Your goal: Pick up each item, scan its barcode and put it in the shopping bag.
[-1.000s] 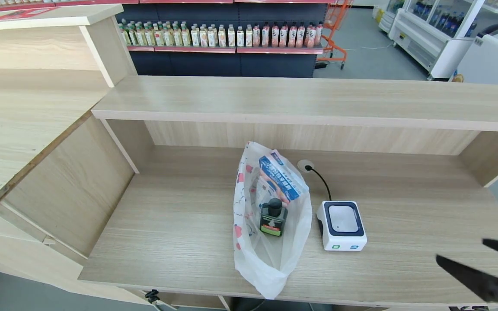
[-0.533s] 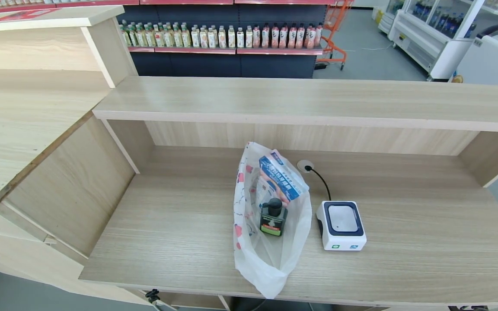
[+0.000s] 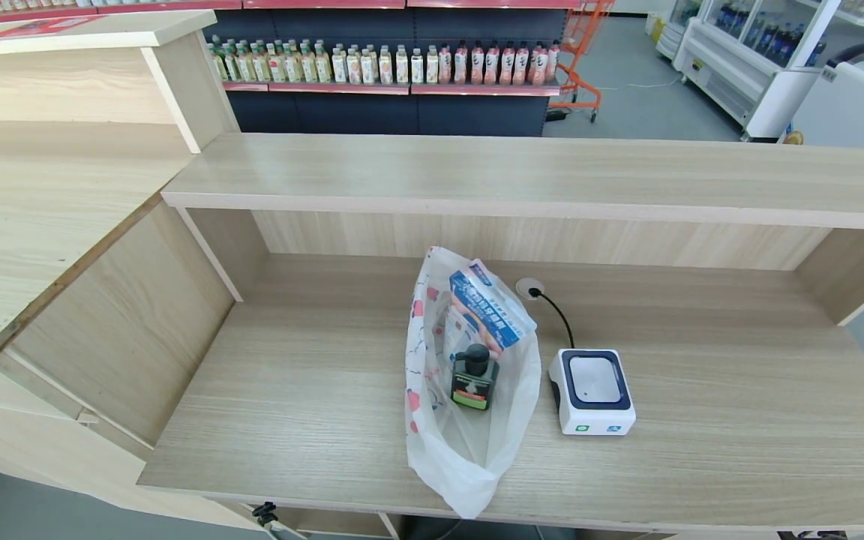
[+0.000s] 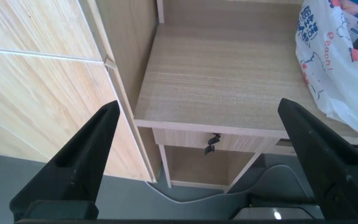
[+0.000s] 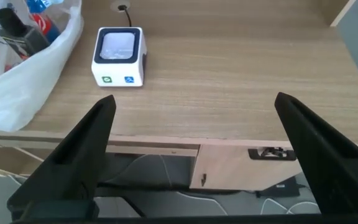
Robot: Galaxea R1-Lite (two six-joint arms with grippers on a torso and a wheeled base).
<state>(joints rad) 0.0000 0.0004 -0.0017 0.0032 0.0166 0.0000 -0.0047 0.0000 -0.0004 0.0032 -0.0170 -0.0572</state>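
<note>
A white translucent shopping bag (image 3: 469, 442) with red prints lies open on the wooden counter (image 3: 297, 405). Inside it are a blue pouch (image 3: 486, 301) and a dark bottle (image 3: 475, 381) with a black cap. A white scanner (image 3: 592, 391) with a dark-rimmed window stands just right of the bag. My left gripper (image 4: 197, 106) is open with nothing in it, off the counter's front left corner, the bag (image 4: 328, 68) farther off. My right gripper (image 5: 194, 98) is open and holds nothing, off the front edge, facing the scanner (image 5: 119, 56) and bag (image 5: 23, 81).
A raised upper ledge (image 3: 537, 172) overhangs the back of the counter, with side walls at left (image 3: 124, 322) and right (image 3: 852, 274). A black cable (image 3: 558, 315) runs from the scanner to a grommet. Shelves of bottles (image 3: 387, 64) stand behind.
The right gripper's black fingers showed at the head view's lower right corner a second ago; they have drawn back out of that view. Bag, items and scanner have not moved.
</note>
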